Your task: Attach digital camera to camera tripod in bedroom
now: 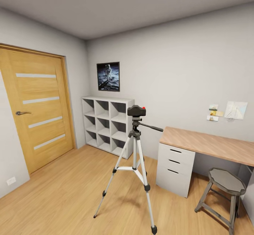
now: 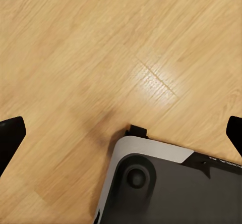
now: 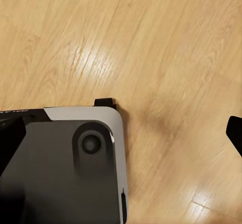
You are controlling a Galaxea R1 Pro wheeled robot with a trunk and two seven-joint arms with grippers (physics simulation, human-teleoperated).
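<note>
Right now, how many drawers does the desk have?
3. They sit stacked in the white unit under the desk's left end: top drawer, middle drawer, bottom drawer. The desk runs off the picture's right edge, so more may be hidden.

Head view level across the bedroom toward the corner, camera tripod (image 1: 135,168) mid-distance, both wrist views pointing down, close over the wood floor (image 2: 75,42), sharing the robot base (image 3: 60,168).
</note>
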